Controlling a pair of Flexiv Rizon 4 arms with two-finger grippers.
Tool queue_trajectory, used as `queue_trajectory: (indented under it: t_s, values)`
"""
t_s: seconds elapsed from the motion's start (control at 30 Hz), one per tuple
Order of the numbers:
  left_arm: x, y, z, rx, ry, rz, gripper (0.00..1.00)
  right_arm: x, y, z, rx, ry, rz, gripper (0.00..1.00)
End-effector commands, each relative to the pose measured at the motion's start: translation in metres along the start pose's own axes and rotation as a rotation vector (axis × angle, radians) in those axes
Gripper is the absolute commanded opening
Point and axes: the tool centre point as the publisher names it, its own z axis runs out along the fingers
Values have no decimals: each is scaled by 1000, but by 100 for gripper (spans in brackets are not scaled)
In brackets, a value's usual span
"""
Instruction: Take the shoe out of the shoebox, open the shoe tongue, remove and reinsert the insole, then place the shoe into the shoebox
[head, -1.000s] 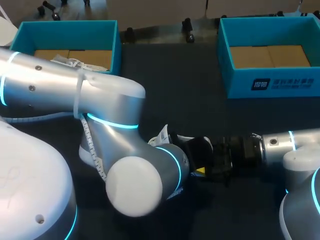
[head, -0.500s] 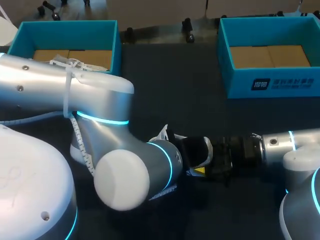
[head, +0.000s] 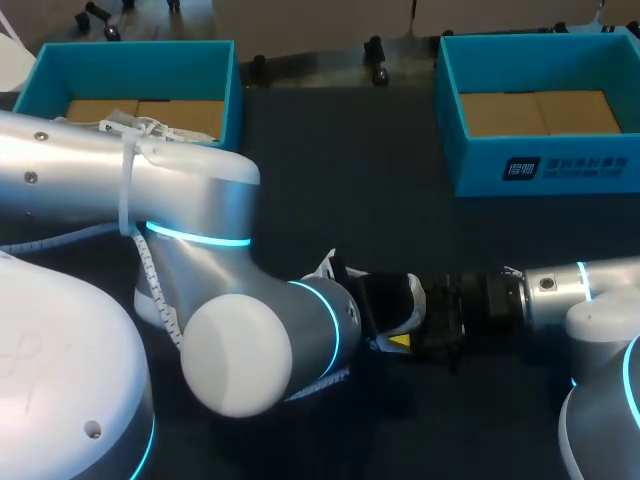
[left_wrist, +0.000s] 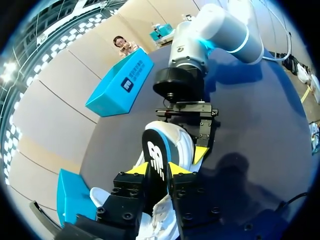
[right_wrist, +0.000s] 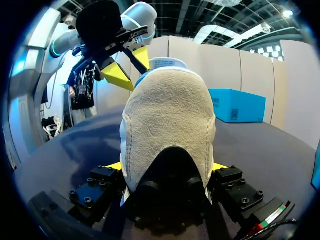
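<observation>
**Dark table: shoe out of the boxes, held between both grippers**

Shoe (right_wrist: 167, 115) is at the near middle of the table (head: 380, 180), outside both boxes. It has a white upper with blue trim and a beige suede heel. The heel points right. The toe end points left and is hidden under the left arm (head: 200, 200). Can't tell whether the sole touches the table or hangs just above it.

Right gripper (right_wrist: 167, 166): fingers spread wide, one yellow tip pressed on each side of the heel, so the shoe is clamped. Right arm (head: 560, 285) comes in low from the right edge, roughly level.

Left gripper (left_wrist: 157, 169): fingers nearly closed, yellow tips on both sides of the black insole. The insole stands up out of the shoe mouth. The two grippers face each other at close range with the shoe between them.

Left box (head: 135, 60): teal, far left, open top, brown cardboard floor. Something white lies in it, partly hidden behind the left arm; can't tell what it is.

Right box (head: 540, 165): teal, far right, open top, brown floor showing, dark print on its near wall.

Both boxes are well apart from the shoe.
</observation>
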Motion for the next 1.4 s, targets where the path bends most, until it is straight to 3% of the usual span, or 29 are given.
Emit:
queue_trajectory:
  t_s: [0.03,0.6,1.4]
  values:
    - [3,2,-1,-3,8,9,25,1,2,0,5,0,1,0]
    - [16,-1,13,-4,-9,15,24,1,2,0,5,0,1,0]
    - [13,-4,29,-19,-45,-1,22,1,2,0,5,0,1,0]
